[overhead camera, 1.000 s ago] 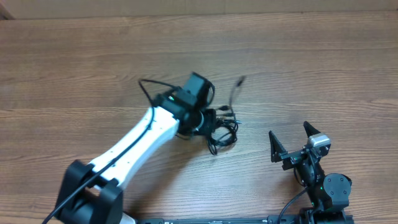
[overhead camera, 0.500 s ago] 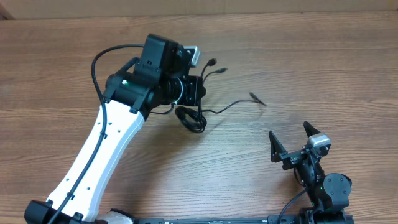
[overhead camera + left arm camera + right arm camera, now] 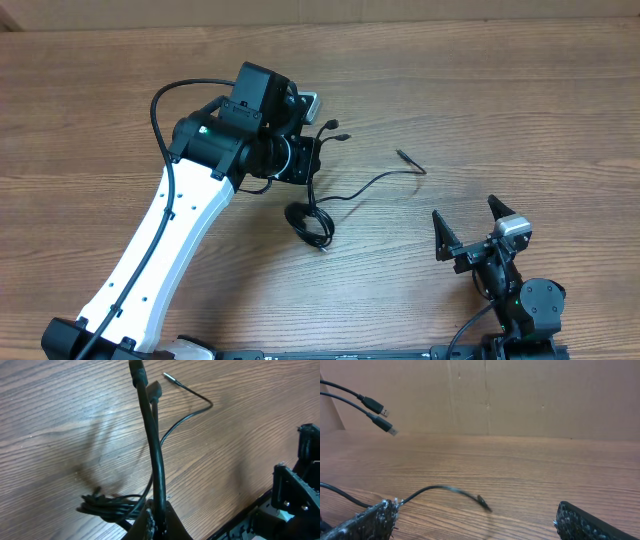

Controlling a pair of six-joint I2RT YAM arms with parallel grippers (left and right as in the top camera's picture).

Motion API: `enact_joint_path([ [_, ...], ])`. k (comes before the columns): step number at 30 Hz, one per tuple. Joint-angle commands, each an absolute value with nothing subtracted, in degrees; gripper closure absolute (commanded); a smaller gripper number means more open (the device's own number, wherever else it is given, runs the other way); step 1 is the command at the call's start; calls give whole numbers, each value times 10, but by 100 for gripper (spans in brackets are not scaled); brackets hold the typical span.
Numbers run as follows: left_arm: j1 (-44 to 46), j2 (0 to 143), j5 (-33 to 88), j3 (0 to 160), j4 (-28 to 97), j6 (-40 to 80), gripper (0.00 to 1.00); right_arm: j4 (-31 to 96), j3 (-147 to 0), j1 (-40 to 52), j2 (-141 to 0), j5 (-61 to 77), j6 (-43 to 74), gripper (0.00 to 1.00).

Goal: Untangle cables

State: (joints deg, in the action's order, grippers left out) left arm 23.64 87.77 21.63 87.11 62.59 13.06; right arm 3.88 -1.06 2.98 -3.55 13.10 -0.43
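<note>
Wood table [image 3: 520, 90] — L fingers [image 3: 305, 158] clamp cables [image 3: 310, 218] mid-table, R fingers [image 3: 443, 238] spread nr front edge.

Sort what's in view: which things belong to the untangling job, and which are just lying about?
Job:
cables, partly bunched and hanging in the air, two plug ends raised
left gripper, shut on them

Just there:
right gripper, open, apart from the cables
table
cardboard wall
the left arm's own thick black cable
</note>
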Motion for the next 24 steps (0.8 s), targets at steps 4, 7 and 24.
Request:
enact_joint_path([
  [4, 239, 879, 206, 881, 647, 116, 95, 36, -5, 29, -35, 129, -2, 0],
  [7, 239, 880, 206, 881, 658, 116, 96, 36, -5, 29, -35, 129, -2, 0],
  [24, 241, 884, 204, 862, 618, 149, 96, 36, -5, 29, -35, 129, -2, 0],
])
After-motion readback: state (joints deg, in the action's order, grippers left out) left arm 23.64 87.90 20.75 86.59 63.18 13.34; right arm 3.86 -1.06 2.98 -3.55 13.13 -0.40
